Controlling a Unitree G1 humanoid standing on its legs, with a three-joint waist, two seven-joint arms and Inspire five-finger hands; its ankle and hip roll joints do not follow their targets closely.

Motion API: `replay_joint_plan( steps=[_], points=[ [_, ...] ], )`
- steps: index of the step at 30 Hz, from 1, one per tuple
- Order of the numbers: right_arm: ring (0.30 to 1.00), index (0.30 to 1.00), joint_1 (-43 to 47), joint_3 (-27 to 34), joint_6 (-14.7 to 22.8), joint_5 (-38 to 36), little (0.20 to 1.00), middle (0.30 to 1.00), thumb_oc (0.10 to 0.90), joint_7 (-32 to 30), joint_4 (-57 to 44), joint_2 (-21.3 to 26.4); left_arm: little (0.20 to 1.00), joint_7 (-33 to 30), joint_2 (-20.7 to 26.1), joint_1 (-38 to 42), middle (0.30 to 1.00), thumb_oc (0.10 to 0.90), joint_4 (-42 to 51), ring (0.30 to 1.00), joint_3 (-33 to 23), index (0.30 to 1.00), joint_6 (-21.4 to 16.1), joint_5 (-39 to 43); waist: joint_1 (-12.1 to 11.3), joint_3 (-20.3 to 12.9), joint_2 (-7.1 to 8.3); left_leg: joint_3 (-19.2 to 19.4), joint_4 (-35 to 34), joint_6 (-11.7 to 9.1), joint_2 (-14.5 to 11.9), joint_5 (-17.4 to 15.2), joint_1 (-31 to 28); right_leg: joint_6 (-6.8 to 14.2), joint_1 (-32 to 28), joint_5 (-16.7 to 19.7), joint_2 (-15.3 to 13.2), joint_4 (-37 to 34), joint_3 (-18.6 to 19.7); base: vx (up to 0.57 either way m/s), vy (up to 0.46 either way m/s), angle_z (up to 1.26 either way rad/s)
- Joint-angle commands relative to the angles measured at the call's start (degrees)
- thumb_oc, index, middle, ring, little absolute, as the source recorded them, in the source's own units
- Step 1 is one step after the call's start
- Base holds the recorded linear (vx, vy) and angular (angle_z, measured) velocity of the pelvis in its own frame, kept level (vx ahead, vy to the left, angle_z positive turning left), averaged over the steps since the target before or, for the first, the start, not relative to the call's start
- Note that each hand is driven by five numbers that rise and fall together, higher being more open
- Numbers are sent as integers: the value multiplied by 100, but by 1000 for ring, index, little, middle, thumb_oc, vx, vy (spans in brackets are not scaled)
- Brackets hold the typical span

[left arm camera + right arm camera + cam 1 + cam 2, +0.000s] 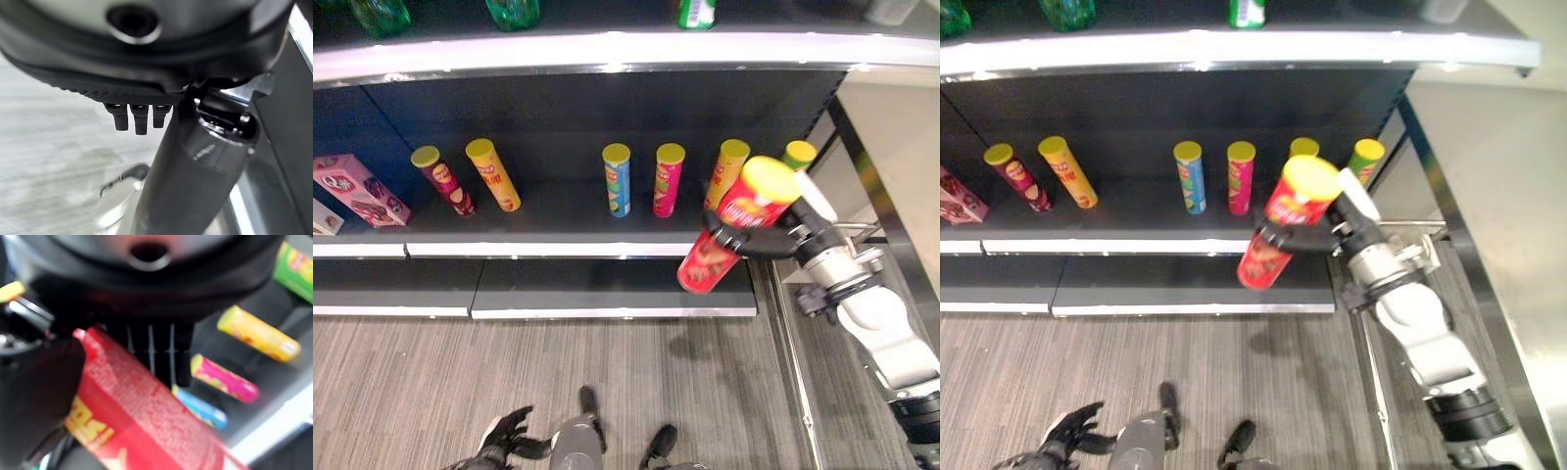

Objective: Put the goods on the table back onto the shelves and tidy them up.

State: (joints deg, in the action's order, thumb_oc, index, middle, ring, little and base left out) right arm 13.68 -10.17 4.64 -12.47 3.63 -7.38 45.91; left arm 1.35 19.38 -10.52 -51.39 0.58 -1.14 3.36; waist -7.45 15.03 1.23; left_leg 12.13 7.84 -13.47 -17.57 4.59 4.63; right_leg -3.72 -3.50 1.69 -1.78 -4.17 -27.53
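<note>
Holding a red canister [736,227] in mid-air, the right hand [756,238] is gripping it around the middle, dark fingers [1283,236] curled round the tube and the thumb closing the other side. Item: one tall cylindrical snack canister, red body, yellow lid, yellow-and-white lettering on the side; it is tilting, lid toward the camera, base hanging just in front of the white shelf [558,220] edge, at the shelf's right end. Stock already standing on that shelf: a blue canister [618,180], a pink canister [668,180], a yellow canister [727,168] partly behind the held one, a green canister [798,154] at the far right, two more leaning canisters toward the left, and a pink box [359,189] at the far left. Handling judgement: the tube is wanting to be righted before it is lowered, base first, into a free gap in the row without knocking the neighbours; a smooth cardboard-type tube is likely sliding in a loose grip. The left hand [504,432] is hanging low over the floor, fingers loosely curled, holding nothing.
</note>
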Motion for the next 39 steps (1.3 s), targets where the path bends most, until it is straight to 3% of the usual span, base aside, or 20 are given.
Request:
replay_joint_plan(
  steps=[1, 2, 5, 10, 12, 14, 18, 19, 21, 22, 23, 25, 26, 28, 32, 35, 39],
  points=[
    [300, 300, 420, 675, 517, 137, 300, 300, 400, -202, -475, 9, 900, -130, 77, 163, 900, 800, 255, 900, 304, 900, -230, 45, 259, -600, -76, -226, -954, 374, 83, 145, -362, 1166, -165, -246, -842, -56, 20, 7, 326, 15],
    [300, 300, 378, 656, 480, 307, 300, 300, 400, -227, -434, -67, 900, -110, 48, 106, 900, 800, 272, 900, 347, 900, -206, -14, 275, -699, -222, -144, -1258, 318, 105, 126, -512, 1193, -142, -164, -906, -14, -24, 9, 328, 26],
    [300, 300, 343, 621, 414, 507, 300, 300, 400, -259, -420, -182, 900, -101, 80, 128, 900, 800, 181, 900, 414, 900, -176, -163, 264, -788, -284, -109, -1284, 314, 317, -16, -549, 1272, -120, 11, -1196, 105, -147, 32, 269, 31],
    [300, 300, 405, 503, 320, 721, 300, 300, 400, -273, -433, -336, 900, -164, 194, 116, 900, 800, 43, 900, 367, 900, -188, -366, 183, -811, -170, 13, -1283, 555, 791, -323, -693, 1502, -137, 297, -1788, 254, -206, 60, 264, 23],
    [300, 300, 536, 380, 243, 800, 300, 300, 400, -336, -403, -439, 900, -237, 300, 169, 900, 800, -20, 900, 317, 900, -195, -348, 98, -824, -22, -72, -1259, 810, 1241, -523, -701, 1651, -184, 424, -2191, 341, -180, 143, 434, 19],
    [300, 300, 523, 365, 233, 834, 300, 300, 400, -343, -401, -487, 900, -234, 300, 147, 900, 800, -2, 900, 306, 900, -188, -347, 68, -851, 66, -143, -1239, 892, 1404, -580, -683, 1700, -239, 470, -2332, 379, -239, 143, 253, 33],
    [300, 300, 629, 136, 198, 1007, 300, 300, 400, -334, -432, -530, 900, -204, 282, 9, 900, 800, 224, 900, 389, 900, -134, -294, 82, -560, 13, -230, -1284, 1300, 1776, -762, -986, 1630, 319, 914, -2880, 1992, 248, 75, 272, 24],
    [300, 300, 656, 48, 215, 1047, 300, 300, 400, -363, -402, -569, 900, -217, 346, 52, 900, 800, 350, 900, 436, 900, -127, -255, 123, -370, -6, -265, -1284, 1322, 1718, -816, -1065, 1592, 748, 832, -2730, 2479, 622, 72, 27, -4],
    [300, 300, 865, -34, 201, 1039, 300, 300, 400, -422, -298, -503, 900, -251, 411, 197, 900, 800, 486, 900, 493, 900, -164, -90, 157, -262, 12, -398, -1284, 1166, 1597, -780, -997, 1579, 875, 616, -2341, 1596, 826, 108, -222, 15],
    [300, 300, 920, -40, 252, 1071, 300, 300, 400, -527, -210, -473, 900, -261, 513, 345, 900, 800, 538, 900, 553, 900, -179, -53, 174, -147, 91, -595, -1245, 1028, 1525, -809, -952, 1648, 904, 549, -2083, 742, 1103, 188, -434, 81],
    [300, 300, 928, -74, 139, 1228, 300, 300, 400, -504, -198, -587, 900, -257, 490, 262, 900, 800, 674, 900, 501, 900, -139, -13, 123, -278, 257, -799, -1088, 978, 1479, -821, -748, 1720, 726, 609, -2010, 512, 1163, 253, -552, 115],
    [300, 300, 918, -44, 149, 1398, 300, 300, 400, -660, -216, -735, 900, -325, 375, 297, 900, 800, 622, 900, 520, 900, -130, 121, 127, -284, 222, -1026, -906, 884, 1252, -746, -451, 1617, 646, 440, -1839, 547, 904, 164, -417, 181],
    [300, 300, 991, -1, 156, 1469, 300, 300, 400, -948, -6, -1028, 900, -376, 320, 318, 900, 800, 574, 900, 611, 900, -118, 141, 65, -235, 132, -1202, -879, 806, 1103, -664, -282, 1532, 619, 248, -1749, 664, 657, 68, -238, 169],
    [300, 300, 1071, 138, 163, 1724, 300, 300, 400, -1354, 144, -1142, 900, -427, 302, 318, 900, 800, 622, 900, 687, 900, -130, 203, -34, -110, 34, -1352, -866, 767, 1054, -593, -145, 1492, 634, 129, -1720, 787, 496, 11, -170, 77],
    [300, 300, 1505, 768, 55, 2677, 300, 300, 400, -3109, 803, -1621, 900, -752, 320, 380, 900, 800, 688, 900, 957, 900, -250, 277, -294, 294, -355, -1669, -1002, 717, 1035, -364, 184, 1457, 871, -78, -1800, 1158, 176, -67, -58, 4],
    [300, 300, 1977, 902, -64, 3134, 300, 300, 400, -3820, 1131, -1433, 900, -914, 366, 389, 900, 800, 771, 900, 1142, 900, -371, 294, -389, 535, -560, -1753, -995, 717, 1070, -278, 407, 1465, 1065, -68, -1843, 1218, 172, -93, -8, 43],
    [300, 300, 2254, 992, -235, 3569, 300, 300, 400, -4226, 1346, -1048, 900, -999, 384, 444, 900, 800, 893, 900, 1274, 900, -457, 286, -429, 668, -666, -1792, -971, 713, 1106, -230, 599, 1475, 1209, -57, -1884, 1238, 157, -58, 10, -4]
  ],
)
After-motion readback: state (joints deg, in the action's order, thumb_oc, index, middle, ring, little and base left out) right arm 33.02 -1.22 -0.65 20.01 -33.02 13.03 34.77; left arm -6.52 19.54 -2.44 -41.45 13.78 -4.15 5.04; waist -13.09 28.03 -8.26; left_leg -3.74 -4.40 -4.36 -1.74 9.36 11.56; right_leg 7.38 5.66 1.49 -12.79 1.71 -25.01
